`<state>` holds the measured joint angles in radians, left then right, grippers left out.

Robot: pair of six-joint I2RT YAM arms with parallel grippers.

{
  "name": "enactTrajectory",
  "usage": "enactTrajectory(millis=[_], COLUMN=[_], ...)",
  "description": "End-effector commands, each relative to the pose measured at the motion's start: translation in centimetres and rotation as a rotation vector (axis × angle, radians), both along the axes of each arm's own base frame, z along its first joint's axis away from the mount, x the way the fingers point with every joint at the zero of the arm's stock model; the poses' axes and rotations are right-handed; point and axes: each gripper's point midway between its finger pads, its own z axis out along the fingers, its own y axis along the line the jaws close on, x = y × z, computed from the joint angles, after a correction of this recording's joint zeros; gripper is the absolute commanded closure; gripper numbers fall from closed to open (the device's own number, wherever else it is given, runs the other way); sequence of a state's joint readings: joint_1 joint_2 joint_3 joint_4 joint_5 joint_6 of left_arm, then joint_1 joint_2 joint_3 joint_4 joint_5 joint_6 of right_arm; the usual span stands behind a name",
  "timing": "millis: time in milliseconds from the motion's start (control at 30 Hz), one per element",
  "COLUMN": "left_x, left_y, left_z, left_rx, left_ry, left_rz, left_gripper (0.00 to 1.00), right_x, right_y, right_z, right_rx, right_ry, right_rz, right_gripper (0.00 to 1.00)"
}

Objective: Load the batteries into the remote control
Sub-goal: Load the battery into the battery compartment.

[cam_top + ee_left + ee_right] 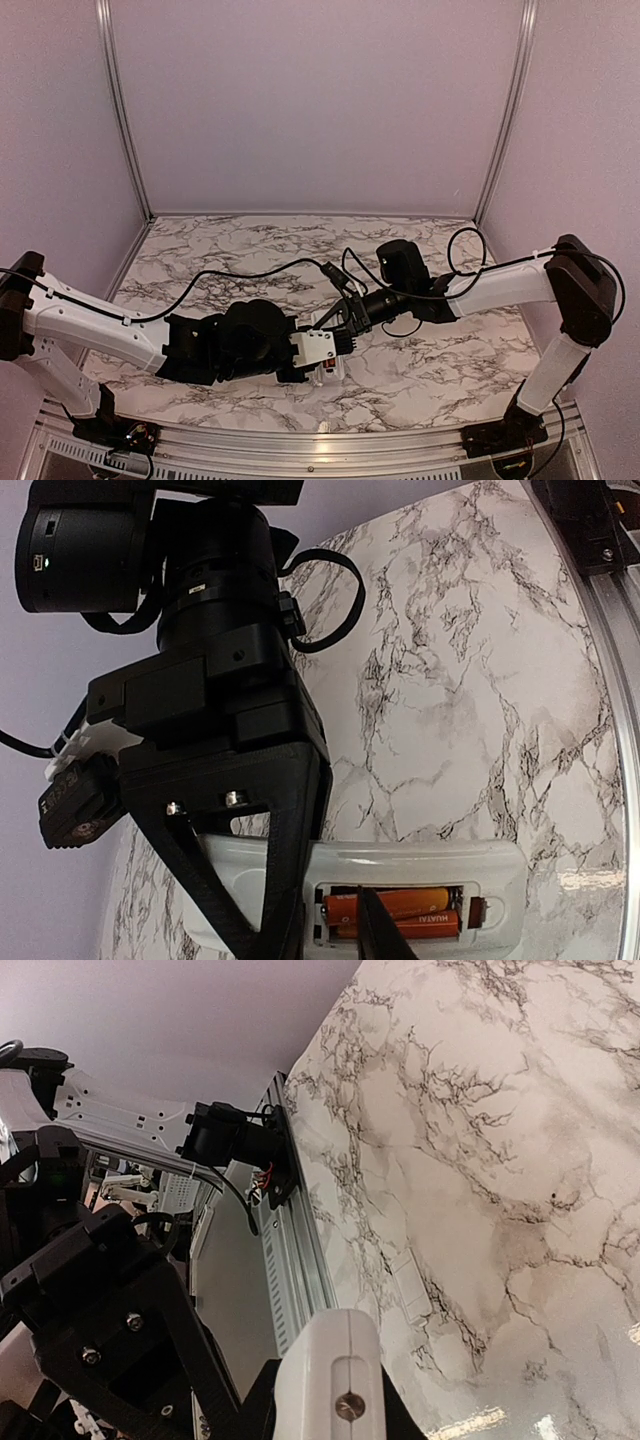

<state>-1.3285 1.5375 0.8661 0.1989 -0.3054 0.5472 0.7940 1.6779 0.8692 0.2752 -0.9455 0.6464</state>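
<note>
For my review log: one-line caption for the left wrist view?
Right hand grips the remote control, both batteries lying in its open back recess.

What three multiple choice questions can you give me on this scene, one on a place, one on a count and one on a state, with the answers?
1. Where are the batteries?
A. On the marble beside the remote
B. In the recess on the back of the remote control
C. Held up in the air

2. How many batteries show?
A. One
B. Two
C. Four

3. What state is the recess in?
A. Uncovered
B. Closed by a lid
C. Taped over

Answers:
1 B: the left wrist view shows them lying inside the recess.
2 B: two orange cylinders lie side by side there.
3 A: the batteries are in plain sight, with no lid over them.
</note>
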Motion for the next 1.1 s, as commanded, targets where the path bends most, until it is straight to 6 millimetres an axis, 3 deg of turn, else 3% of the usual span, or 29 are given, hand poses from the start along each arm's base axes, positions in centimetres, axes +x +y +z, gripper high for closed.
enactTrajectory(millis=[0,333,1067], left_x=[0.0,-0.4,-2.8], left_y=[-0.4,-0.5,-0.4], left_z=[-0.5,-1.3,-3.8], left_rx=[0.033,0.041,0.019], left_ry=[0.005,0.039,0.165], left_rz=[-0.011,-0.019,-0.111], left_gripper=[0.81,0.87,0.95], right_x=[-0.4,-0.3,-0.4], right_y=[1.0,1.0,0.8], right_z=[1.8,2.7,7.5], right_rx=[0.042,0.054,0.153], right_ry=[-0.020,-0.037,-0.134], right_rz=[0.039,0.046,0.046], right_gripper=[1.00,1.00,1.00])
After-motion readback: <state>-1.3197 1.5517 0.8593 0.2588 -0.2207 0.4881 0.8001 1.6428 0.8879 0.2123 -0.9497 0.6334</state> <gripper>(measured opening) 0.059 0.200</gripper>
